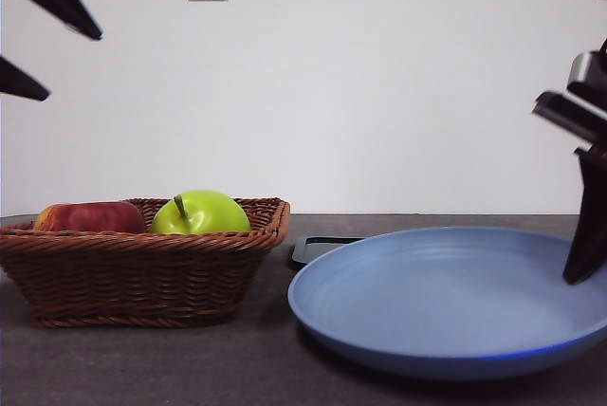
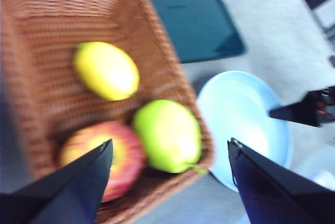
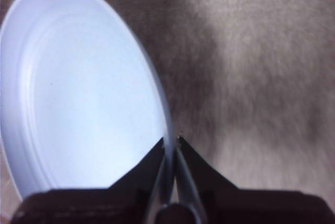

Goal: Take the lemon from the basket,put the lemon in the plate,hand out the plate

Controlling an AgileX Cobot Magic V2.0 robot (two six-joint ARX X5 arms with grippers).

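Over the basket (image 2: 63, 77), my left gripper (image 2: 170, 153) hangs high with its jaws spread wide and nothing between them. Wrist view is blurred, but contents read clearly enough: lemon (image 2: 107, 70) on the woven floor toward one side wall, green apple (image 2: 167, 136) and red apple (image 2: 102, 158) pressed together against a neighbouring wall. Lemon lies apart from both apples, free on all sides I can see. From the front it is hidden below the braided rim; only the two apples show there.

Right gripper (image 3: 171, 148): jaws clamped on the rim of the plate (image 3: 78, 88), one jaw inside the lip, one outside. Plate sits flat on the tabletop (image 1: 190, 368) just beside the basket, and is bare. Black tray (image 2: 196, 22) lies behind plate and basket, not in play.

Handling judgement, lemon: small, firm, light; waxy skin and rounded ends likely to squirt out if pinched near a tip. Best hold looks to be across the short axis at the fat middle, jaws coming straight down, one on each long flank. Room on both flanks appears adequate, though the nearer basket wall may crowd one jaw.

Handling judgement, plate: stiff, smooth, shallow. The rim pinch is off-centre, so the far side may droop when lifted, and the lemon could roll in the shallow bowl.

Task stands at the first step: lemon not yet taken.
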